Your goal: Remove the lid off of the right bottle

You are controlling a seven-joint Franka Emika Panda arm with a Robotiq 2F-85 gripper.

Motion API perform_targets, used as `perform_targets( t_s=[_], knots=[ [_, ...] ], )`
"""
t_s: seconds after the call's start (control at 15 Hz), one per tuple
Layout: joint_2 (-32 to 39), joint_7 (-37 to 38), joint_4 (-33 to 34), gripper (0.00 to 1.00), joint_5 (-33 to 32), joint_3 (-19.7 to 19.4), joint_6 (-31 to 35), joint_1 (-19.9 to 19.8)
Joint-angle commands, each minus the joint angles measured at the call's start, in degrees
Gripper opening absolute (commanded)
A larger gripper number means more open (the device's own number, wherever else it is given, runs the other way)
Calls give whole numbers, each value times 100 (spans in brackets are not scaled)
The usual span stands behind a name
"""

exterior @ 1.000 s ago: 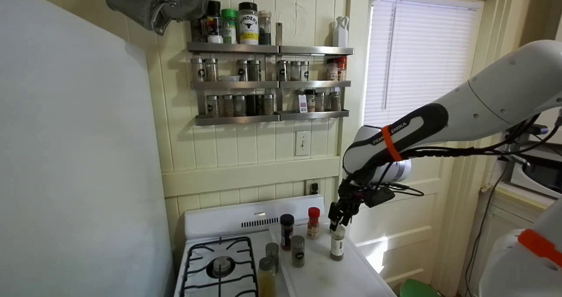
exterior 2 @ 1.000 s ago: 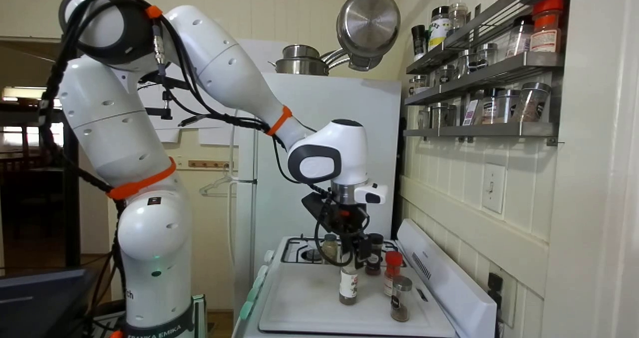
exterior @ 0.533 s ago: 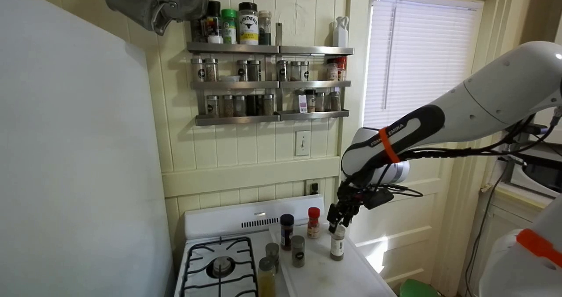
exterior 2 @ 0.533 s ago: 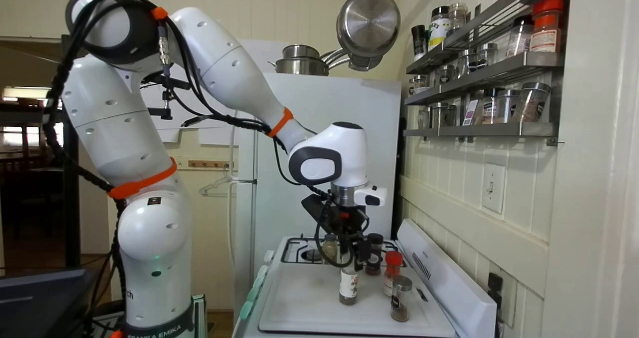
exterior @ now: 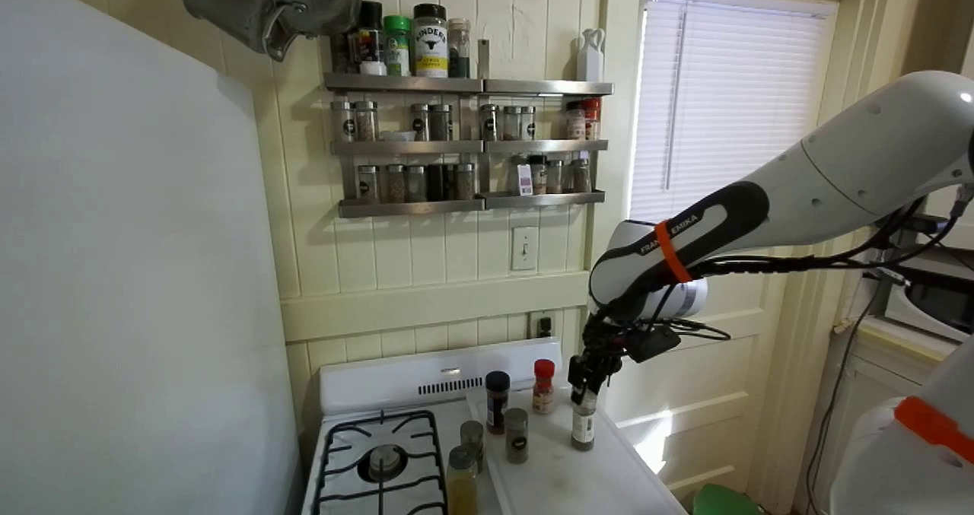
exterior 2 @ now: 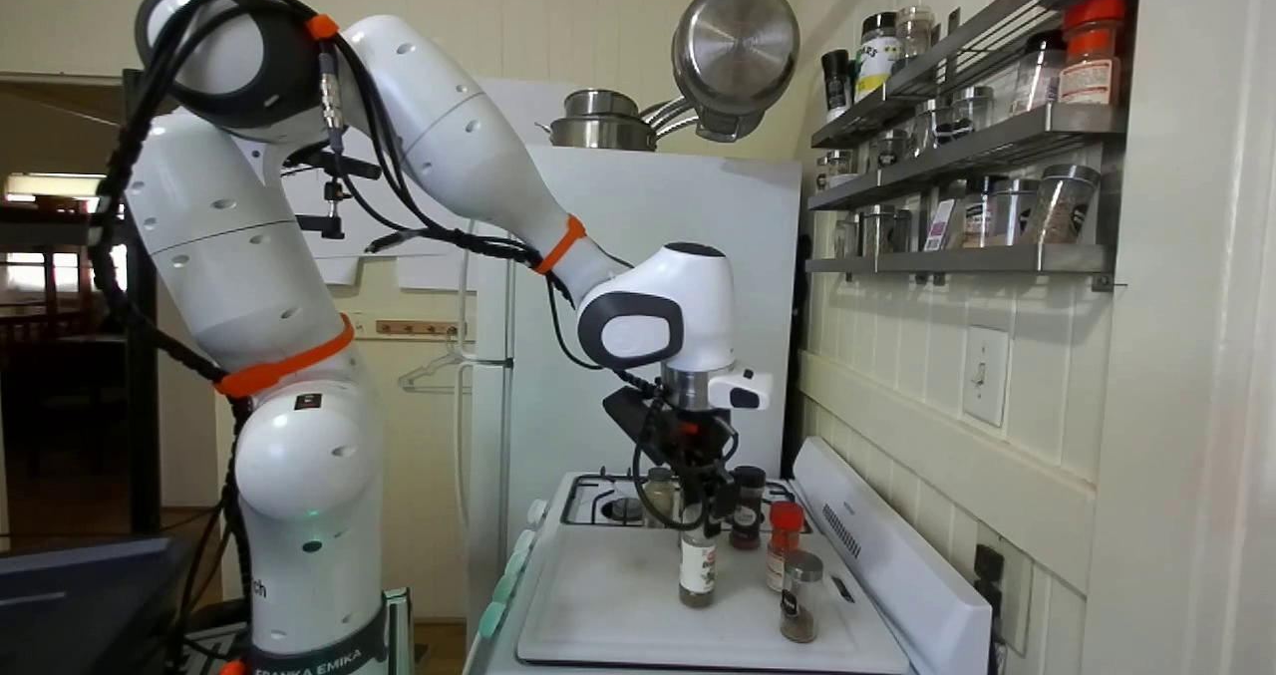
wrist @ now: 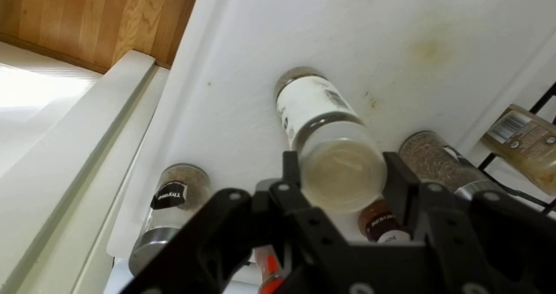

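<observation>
Clasping one lid [wrist: 343,172], two jaws, one bottle [wrist: 310,100]

Franka Emika Panda arm [exterior 2: 451,129], white, one: elbow [exterior 2: 221,62] bent, raised high; forearm [exterior 2: 488,162] sloping down to wrist [exterior 2: 688,306]. Robotiq tool [wrist: 344,168], black, one: directed downward; two fingers [wrist: 290,168], partway apart.

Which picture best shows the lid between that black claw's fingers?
The wrist view: the pale bottle lid is large, its top fully visible. Both exterior views show it small, partly hidden by the gripper.
</observation>
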Motion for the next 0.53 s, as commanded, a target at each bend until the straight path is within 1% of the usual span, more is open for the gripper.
perform_targets(
  t_s=[0.0,0.07,0.13,0.2,0.27,0.33,0.4,0.47],
  knots=[
    [51,59,3,34,22,121,144,-89],
    [53,68,6,43,16,128,144,-95],
    [57,69,10,55,16,130,140,-103],
    [58,62,14,53,17,132,132,-109],
    [61,62,18,43,15,133,125,-116],
    [67,62,22,40,13,133,125,-123],
    [69,64,29,34,11,134,125,-129],
    [68,61,36,35,12,133,120,-131]
  ],
)
